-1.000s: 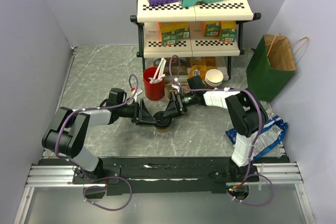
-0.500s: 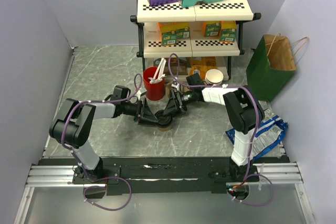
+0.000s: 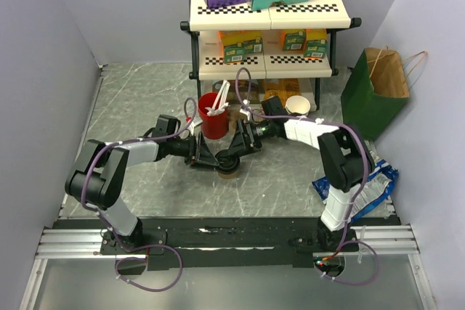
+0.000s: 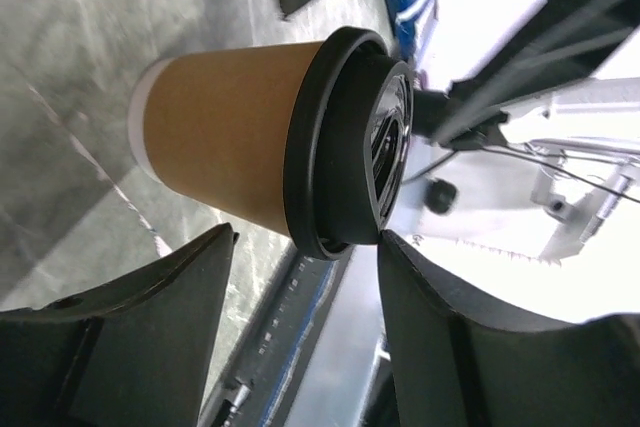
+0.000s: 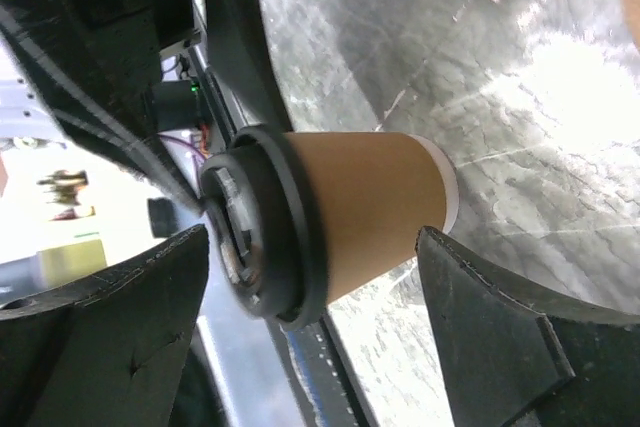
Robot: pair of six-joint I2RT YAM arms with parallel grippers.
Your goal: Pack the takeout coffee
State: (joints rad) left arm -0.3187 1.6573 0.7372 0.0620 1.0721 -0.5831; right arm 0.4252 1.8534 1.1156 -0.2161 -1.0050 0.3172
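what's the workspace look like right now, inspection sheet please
surface: grey marbled table, no spills seen
job's things: takeout coffee upright, lid on, between both grippers
clutter: red cup of stirrers, stack of pale cups, stocked shelf rack, blue-white packet, green paper bag
grippers: left gripper and right gripper open, flanking the coffee, not gripping
cables: purple cables looped along both arms
surroundings: plain walls on three sides
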